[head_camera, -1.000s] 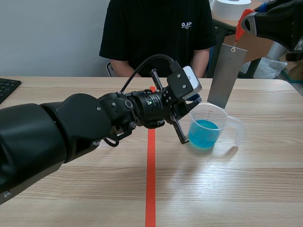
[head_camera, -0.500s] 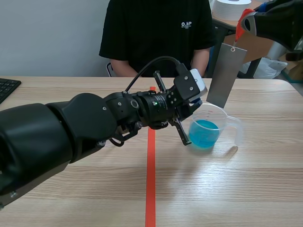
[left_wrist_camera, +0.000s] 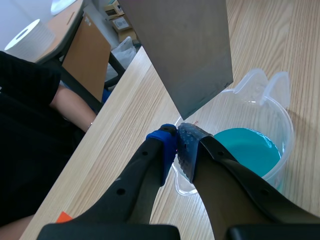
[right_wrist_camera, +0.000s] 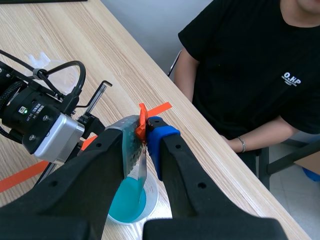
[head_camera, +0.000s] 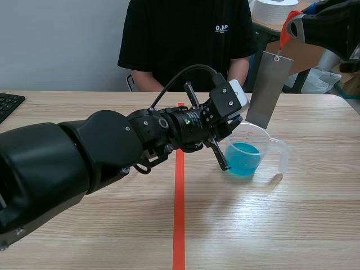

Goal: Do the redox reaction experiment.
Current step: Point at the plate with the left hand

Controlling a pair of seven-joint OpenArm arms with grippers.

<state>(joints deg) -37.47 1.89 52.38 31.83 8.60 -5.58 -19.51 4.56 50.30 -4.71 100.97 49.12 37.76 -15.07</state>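
Shift since earlier: left arm has pushed a little further toward the cup, its wrist now sitting closer over the rim; cup, plate and right arm look unmoved.
Cup: clear plastic measuring cup [head_camera: 265,152] with a handle and pouring lips, upright on the wooden table [head_camera: 281,225], just to the right of the orange-red tape line [head_camera: 179,214].
Contents: blue liquid [head_camera: 243,157] fills only the lower part; the upper wall is bare.
Left gripper [left_wrist_camera: 177,131]: fingers drawn together just above the cup's near rim, not gripping the cup.
Metal plate [head_camera: 269,90]: flat grey sheet hanging tilted above the far side of the cup; its lower corner is just above the rim, close to the left fingertips, and clear of the liquid.
Right gripper [right_wrist_camera: 145,125]: raised high over the cup, fingers closed on a small orange-red tab [right_wrist_camera: 142,117] fixed to the plate's top edge, so the plate dangles below it.
Person [head_camera: 185,39]: seated across the table in a black shirt, behind the cup.
Keyboard [head_camera: 8,104]: at the table's far left edge, well apart from the cup.
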